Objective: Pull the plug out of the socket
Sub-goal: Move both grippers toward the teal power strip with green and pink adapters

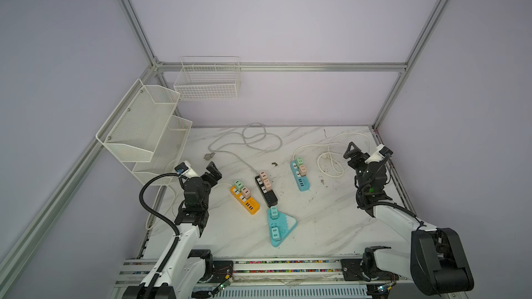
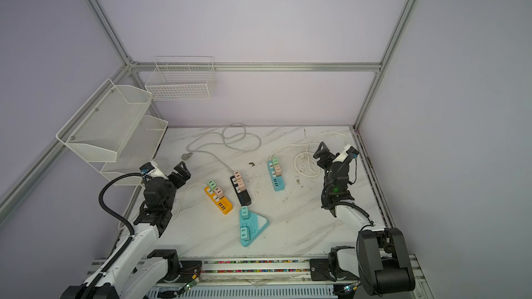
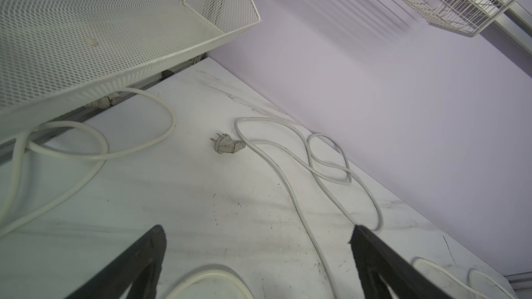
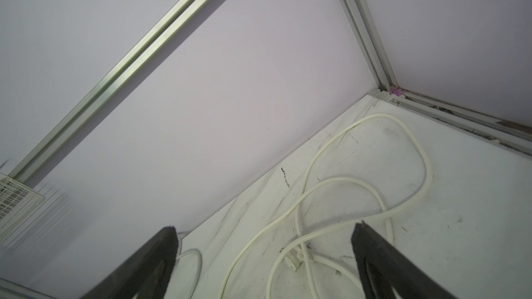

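Observation:
Several power strips lie mid-table in both top views: an orange one, a black one, a blue one and a teal triangular one. Small cube plugs sit in their sockets, such as a green plug and a pink plug on the orange strip. My left gripper hovers open to the left of the orange strip, holding nothing. Open and empty too, my right gripper stands right of the blue strip, over a coiled cord. No strip shows in either wrist view.
A white mesh shelf hangs on the left wall and a wire basket on the back wall. A loose grey wall plug with its looping cord lies at the back. A cream cord coil lies back right.

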Controlling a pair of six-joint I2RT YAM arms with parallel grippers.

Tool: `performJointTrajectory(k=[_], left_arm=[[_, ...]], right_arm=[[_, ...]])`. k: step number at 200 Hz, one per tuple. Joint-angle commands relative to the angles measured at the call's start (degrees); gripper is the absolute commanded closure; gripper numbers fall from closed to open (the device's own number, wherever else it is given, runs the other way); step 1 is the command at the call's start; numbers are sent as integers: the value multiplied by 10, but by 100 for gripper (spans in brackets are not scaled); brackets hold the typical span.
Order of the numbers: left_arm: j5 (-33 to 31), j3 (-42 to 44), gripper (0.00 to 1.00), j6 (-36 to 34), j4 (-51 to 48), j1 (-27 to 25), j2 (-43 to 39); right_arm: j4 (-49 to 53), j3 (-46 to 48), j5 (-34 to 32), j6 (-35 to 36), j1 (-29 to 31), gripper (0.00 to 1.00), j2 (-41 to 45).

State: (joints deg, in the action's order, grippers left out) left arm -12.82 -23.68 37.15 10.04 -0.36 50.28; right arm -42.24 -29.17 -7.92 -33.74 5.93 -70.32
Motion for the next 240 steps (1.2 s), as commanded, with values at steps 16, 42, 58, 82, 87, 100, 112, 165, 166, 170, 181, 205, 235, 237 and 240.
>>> performJointTrajectory(k=[16,42,58,82,87,100,112,165,166,170,181,205,235,237,240], left_arm=[[109,-73,0,42,-96,4,16],[143,-73,0,60,-116,3,23],[165,-70,0,66,-118,-6,24],[193,-74,0,69,-121,-32,23],[191,-76,0,69,-123,-41,22],[180,-82,0,65,-126,-74,17],[155,-89,0,60,-136,-109,15],[71,-129,0,64,-170,-239,27],[70,-130,0,65,-170,-241,27],[68,-132,0,67,-170,-247,29],[65,-141,0,69,-173,-264,37],[30,-163,0,76,-181,-303,62],[12,-197,0,82,-181,-344,107],[11,-199,0,81,-182,-346,110],[11,-202,0,80,-181,-351,115]], right_arm=[[118,-41,66,-30,3,3,-10],[206,-89,100,4,5,2,-30],[262,-118,112,17,13,3,-51],[277,-116,131,33,33,2,-59],[274,-112,134,38,40,2,-56],[278,-109,136,42,57,2,-50],[303,-116,122,44,76,2,-48],[428,-178,37,79,203,2,-80],[431,-179,35,80,207,3,-81],[437,-182,33,81,212,2,-88],[452,-190,29,87,231,3,-106],[471,-198,28,97,258,3,-140],[498,-219,15,107,279,3,-179],[498,-218,15,107,280,3,-181],[495,-218,15,109,281,3,-184]])
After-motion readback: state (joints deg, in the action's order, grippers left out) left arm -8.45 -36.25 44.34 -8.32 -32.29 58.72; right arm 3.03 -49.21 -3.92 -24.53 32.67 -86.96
